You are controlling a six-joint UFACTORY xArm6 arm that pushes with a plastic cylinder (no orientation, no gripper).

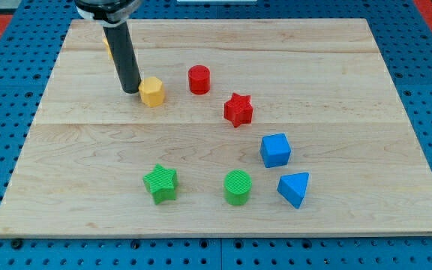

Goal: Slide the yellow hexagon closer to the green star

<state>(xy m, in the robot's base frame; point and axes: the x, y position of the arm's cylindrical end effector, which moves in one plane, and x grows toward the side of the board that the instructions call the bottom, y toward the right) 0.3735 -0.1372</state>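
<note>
The yellow hexagon (151, 91) lies on the wooden board in the upper left part of the view. The green star (160, 183) lies well below it, near the view's bottom. My tip (131, 91) is at the end of the dark rod, right against the left side of the yellow hexagon. Whether it touches the block cannot be told for sure.
A red cylinder (199, 79) and a red star (238, 109) lie to the hexagon's right. A blue cube (275, 150), a blue triangle (295, 188) and a green cylinder (238, 187) lie at the lower right. Another yellow block (107, 48) peeks out behind the rod.
</note>
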